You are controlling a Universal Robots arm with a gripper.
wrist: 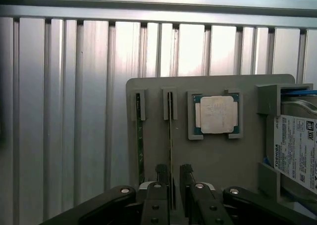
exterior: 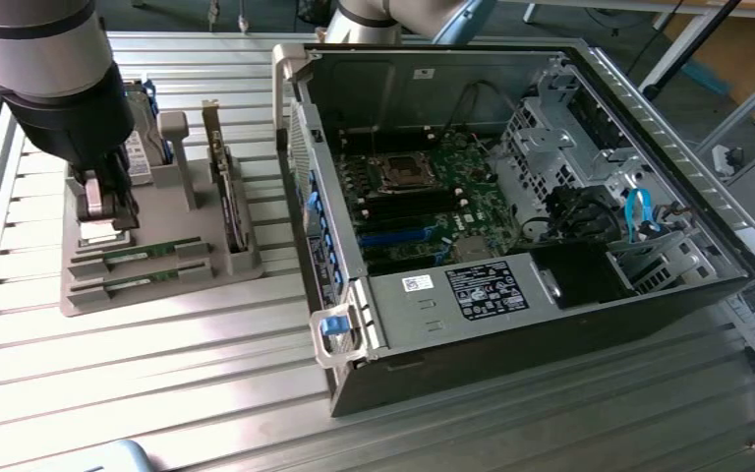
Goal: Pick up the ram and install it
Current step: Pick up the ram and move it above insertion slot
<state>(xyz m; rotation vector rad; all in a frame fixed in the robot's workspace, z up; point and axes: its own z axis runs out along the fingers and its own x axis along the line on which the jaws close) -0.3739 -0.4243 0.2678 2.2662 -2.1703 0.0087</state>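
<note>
Gripper (wrist: 173, 170), jaws spread, straddles the ram (wrist: 171, 136) — nothing held. Light, stiff, fragile stick — best pinched across its flat faces.

Even bright light, soft glare on slatted table (wrist: 94, 111), shadow inside computer case (exterior: 365, 88)

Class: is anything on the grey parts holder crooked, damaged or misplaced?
Nothing stands out: both thin green ram sticks stand straight in slots of the grey holder; the square silver processor lies flat in its recess.
</note>
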